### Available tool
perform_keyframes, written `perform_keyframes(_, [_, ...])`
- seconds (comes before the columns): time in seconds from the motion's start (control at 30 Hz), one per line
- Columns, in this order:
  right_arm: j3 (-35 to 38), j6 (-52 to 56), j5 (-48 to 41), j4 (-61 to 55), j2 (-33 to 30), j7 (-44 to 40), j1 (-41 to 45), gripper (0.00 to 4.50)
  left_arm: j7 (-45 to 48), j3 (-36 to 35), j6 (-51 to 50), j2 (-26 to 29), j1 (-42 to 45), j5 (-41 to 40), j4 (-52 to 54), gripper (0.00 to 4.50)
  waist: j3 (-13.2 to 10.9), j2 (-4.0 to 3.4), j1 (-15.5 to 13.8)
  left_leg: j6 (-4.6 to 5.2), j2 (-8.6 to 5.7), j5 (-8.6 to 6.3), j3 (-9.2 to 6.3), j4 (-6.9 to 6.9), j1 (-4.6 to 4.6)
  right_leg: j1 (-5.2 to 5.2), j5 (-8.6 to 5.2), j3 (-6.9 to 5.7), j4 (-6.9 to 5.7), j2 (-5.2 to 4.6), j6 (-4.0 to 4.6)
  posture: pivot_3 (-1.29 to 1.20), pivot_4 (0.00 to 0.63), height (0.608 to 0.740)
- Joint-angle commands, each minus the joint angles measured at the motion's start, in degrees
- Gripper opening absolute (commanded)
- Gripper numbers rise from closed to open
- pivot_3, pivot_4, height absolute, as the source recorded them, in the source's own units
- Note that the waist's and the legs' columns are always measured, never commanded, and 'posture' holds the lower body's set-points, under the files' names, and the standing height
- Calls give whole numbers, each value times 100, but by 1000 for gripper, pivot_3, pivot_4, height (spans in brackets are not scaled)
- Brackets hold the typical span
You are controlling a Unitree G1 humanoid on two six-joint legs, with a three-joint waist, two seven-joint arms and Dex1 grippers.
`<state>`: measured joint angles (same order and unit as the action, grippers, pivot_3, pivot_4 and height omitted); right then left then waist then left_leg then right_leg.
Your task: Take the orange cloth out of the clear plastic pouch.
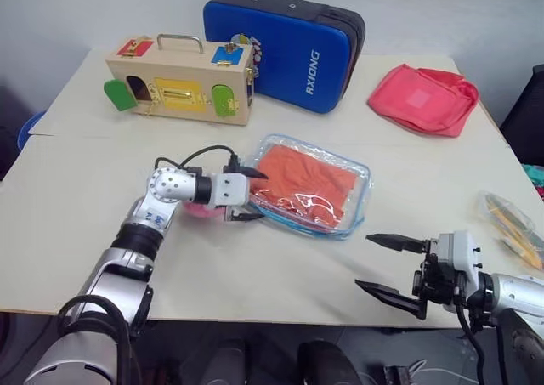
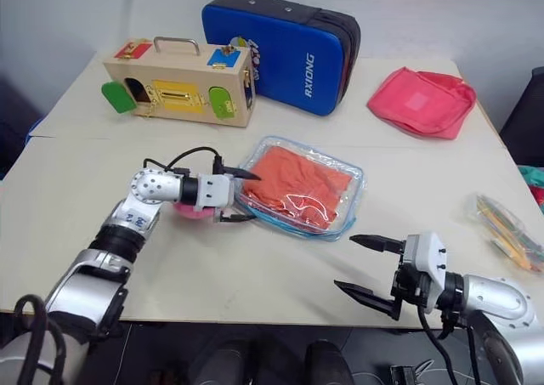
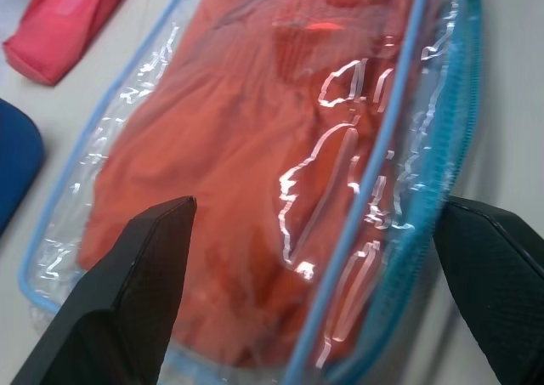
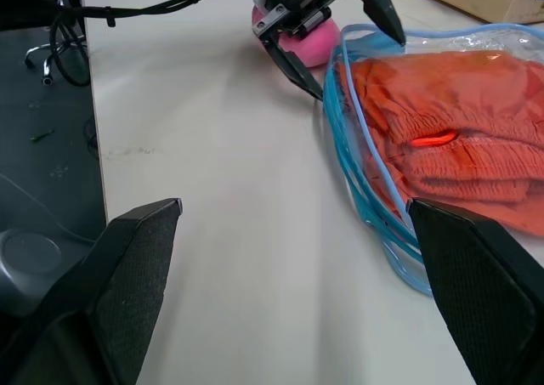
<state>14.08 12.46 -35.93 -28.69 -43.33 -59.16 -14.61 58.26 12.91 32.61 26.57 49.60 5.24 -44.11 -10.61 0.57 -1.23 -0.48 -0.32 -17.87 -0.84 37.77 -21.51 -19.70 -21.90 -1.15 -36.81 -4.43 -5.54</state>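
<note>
Orange cloth lies inside clear plastic pouch, mid-table. Left gripper, jaws wide, addresses its end, presumably for entry. Right gripper spread, empty, near front edge.

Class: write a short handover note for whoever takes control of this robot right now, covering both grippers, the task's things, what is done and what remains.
Left gripper: open, at the clear plastic pouch, at its left end.
Right gripper: open, empty, near the table's front edge.
Orange cloth: inside the pouch, mid-table.
Done: nothing removed.
Left: draw the cloth out.
</note>
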Motion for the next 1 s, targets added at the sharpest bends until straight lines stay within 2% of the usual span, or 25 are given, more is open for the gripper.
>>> perform_keyframes(0.03, [232,-85,-25,-288,65,102,-149,4437,-220,-145,15,-23,121,-50,-191,4456,0,0,-6,0,0,0,-1,0,0,0,0,-1,-3,0,0,0,150,740])
perform_keyframes(0.13, [228,-86,-16,-334,70,147,-199,4500,-407,-212,-60,-66,196,-32,-378,3922,0,1,-12,-1,0,0,-3,4,0,1,0,-3,-3,0,0,0,150,740])
perform_keyframes(0.37, [181,-41,-47,-382,54,186,-209,4500,475,-485,-793,-311,122,-839,-170,1784,0,1,-11,-1,-1,0,-5,11,-1,4,0,-6,-6,0,0,0,150,740])
perform_keyframes(0.47, [186,-57,-36,-387,58,175,-279,4500,528,-427,-838,-216,66,-738,-73,897,0,1,-10,-1,-1,0,-4,12,-1,3,0,-6,-6,1,0,0,150,740])
perform_keyframes(0.83, [80,-82,53,-349,25,134,-209,4500,-228,-449,-674,-147,-8,-381,-155,897,0,1,-10,-1,-1,0,-7,15,-1,4,0,-5,-6,0,0,0,150,740])
perform_keyframes(0.97, [-331,415,24,-658,-12,435,80,4500,42,-447,-1003,-323,-90,-668,57,65,0,1,-10,-1,-1,0,-7,15,-1,3,0,-5,-8,0,0,0,150,740])
perform_keyframes(1.0, [-476,612,15,-754,-7,564,206,4500,107,-446,-1169,-360,-128,-746,190,24,0,1,-8,-1,0,0,-8,17,-1,4,0,-6,-9,1,0,0,150,740])
